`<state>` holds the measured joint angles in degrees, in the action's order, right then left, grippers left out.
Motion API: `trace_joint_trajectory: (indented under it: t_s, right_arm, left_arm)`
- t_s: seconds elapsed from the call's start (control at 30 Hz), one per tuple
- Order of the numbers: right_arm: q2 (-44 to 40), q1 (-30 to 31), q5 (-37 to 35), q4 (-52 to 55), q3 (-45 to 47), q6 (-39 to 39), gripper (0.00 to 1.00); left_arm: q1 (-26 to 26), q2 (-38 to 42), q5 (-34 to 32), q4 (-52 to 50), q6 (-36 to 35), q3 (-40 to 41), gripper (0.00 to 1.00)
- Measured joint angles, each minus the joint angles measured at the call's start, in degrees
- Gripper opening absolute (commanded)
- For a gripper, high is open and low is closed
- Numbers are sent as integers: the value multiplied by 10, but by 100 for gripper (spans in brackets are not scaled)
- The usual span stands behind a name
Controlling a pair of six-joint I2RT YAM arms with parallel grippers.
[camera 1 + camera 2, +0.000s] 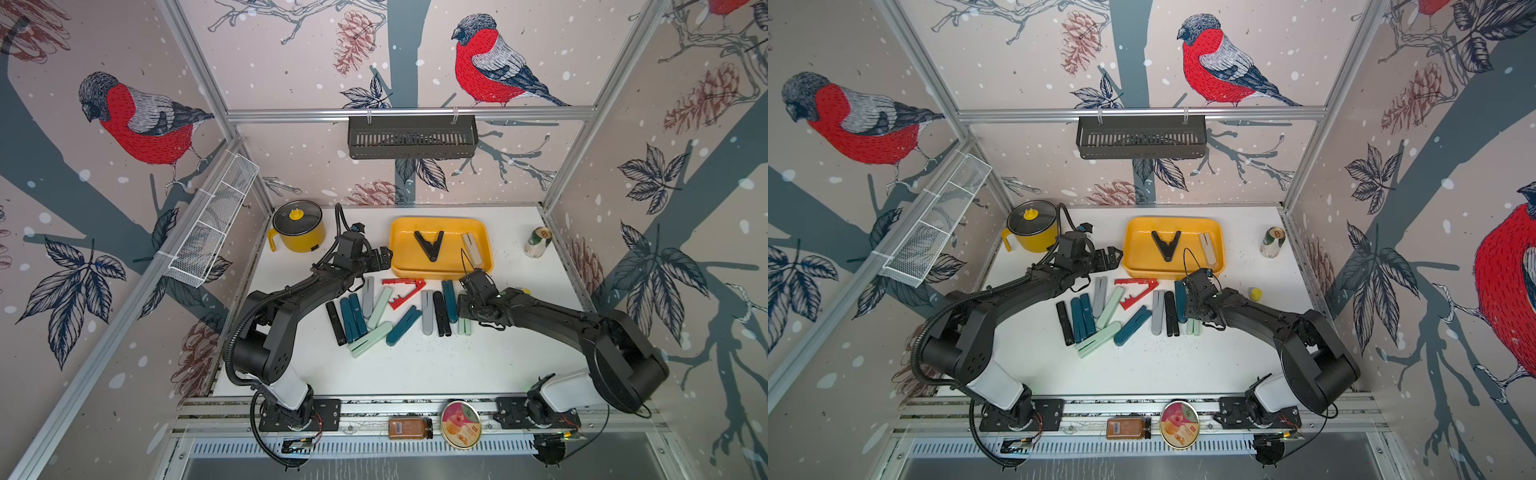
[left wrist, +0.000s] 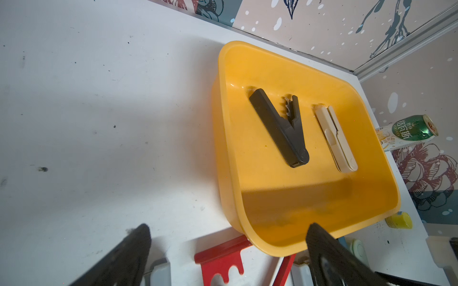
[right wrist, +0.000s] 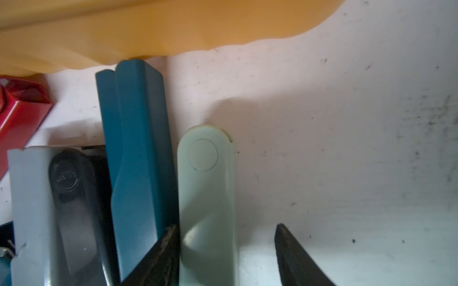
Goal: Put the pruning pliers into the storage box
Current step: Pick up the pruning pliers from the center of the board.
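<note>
White table: green can near storage box bears Chinese characters.

In a top view the right arm covers most of the mint pliers; in the right wrist view the storage box is blurred and cropped.

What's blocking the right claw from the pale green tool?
Nothing visible. The right gripper straddles the mint pruning pliers; teal pliers lie right alongside it. The way to the yellow storage box looks clear too.
</note>
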<state>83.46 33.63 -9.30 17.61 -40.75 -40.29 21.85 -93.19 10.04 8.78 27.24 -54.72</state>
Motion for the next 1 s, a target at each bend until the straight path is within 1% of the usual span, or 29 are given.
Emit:
trace_joint_trajectory:
  t_s: [0.17, 0.27, 0.43, 0.53, 0.6, 0.8, 1.0]
  right_arm:
    - [11, -19, -3, 1, 2, 1, 56]
    - [12, -30, -4, 3, 8, 5, 56]
    - [14, -29, 2, -2, 10, 14, 55]
    - [19, -25, 4, -11, 12, 15, 51]
    - [20, -25, 2, -19, 15, 15, 49]
    - [17, -34, 4, -26, 17, 15, 39]
    - [-7, -41, 9, -14, 12, 17, 34]
  left_arm:
    - [0, 1, -2, 0, 0, 0, 98]
    - [0, 1, -10, 0, 0, 1, 98]
    - [0, 1, -10, 0, 0, 2, 98]
    - [0, 3, -10, 0, 0, 2, 98]
    - [0, 4, -10, 0, 0, 2, 98]
    - [0, 5, -10, 0, -2, 3, 98]
    - [0, 7, -10, 1, -2, 8, 98]
